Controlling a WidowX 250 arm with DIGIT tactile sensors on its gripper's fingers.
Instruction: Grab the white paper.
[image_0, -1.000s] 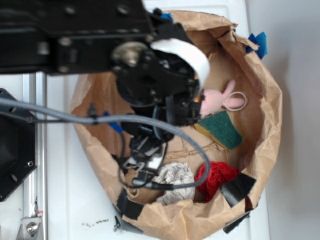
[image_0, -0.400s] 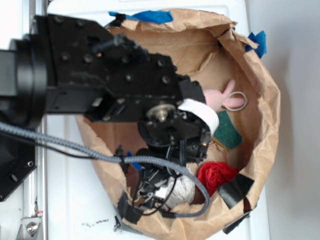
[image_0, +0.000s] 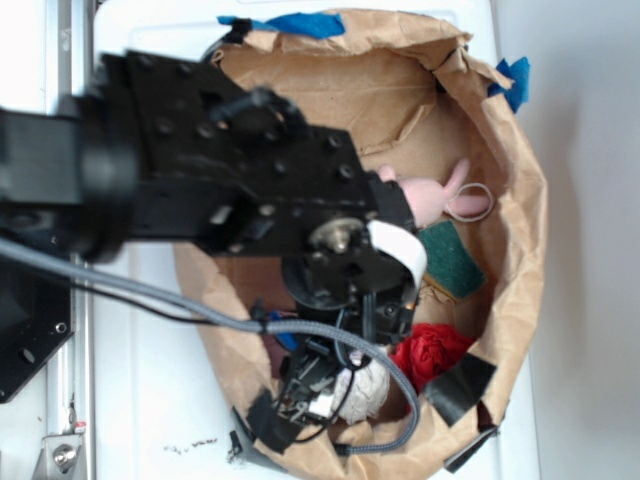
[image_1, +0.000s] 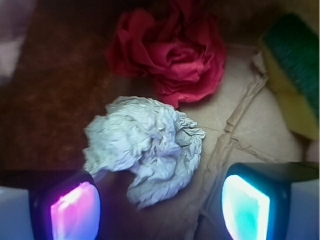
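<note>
The white paper is a crumpled off-white wad lying on the brown paper floor, just ahead of and partly between my two fingers. In the exterior view only a small part of the white paper shows under the arm. My gripper is open, the pink-lit left pad and cyan-lit right pad wide apart, low over the wad and holding nothing. In the exterior view the gripper is mostly hidden by the arm.
A red cloth bundle lies just beyond the wad, also seen in the exterior view. A green and yellow sponge and a pink plush toy lie farther on. The brown paper bag wall rings everything.
The arm has swung down and toward the near side of the bag, lowering the gripper over the white paper, which is now mostly covered in the exterior view.
</note>
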